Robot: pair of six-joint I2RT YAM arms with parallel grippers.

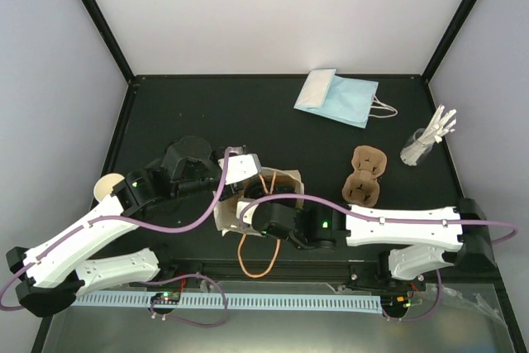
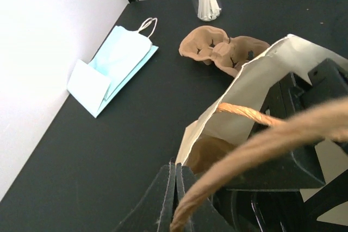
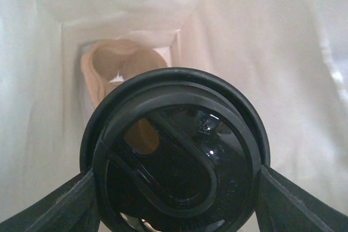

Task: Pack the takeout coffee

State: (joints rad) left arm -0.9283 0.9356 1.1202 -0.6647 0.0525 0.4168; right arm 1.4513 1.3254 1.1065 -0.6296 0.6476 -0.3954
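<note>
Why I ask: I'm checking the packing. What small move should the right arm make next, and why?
Probably lower the takeout coffee a bit deeper into the paper bag before releasing. The jaws of the right gripper clasp its sides, white bag walls surround it, and a tan moulded-pulp piece lies at the bottom beyond it, so it looks not yet set down.

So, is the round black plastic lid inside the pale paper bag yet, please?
Yes, inner walls of the bag surround the lid on every side.
</note>
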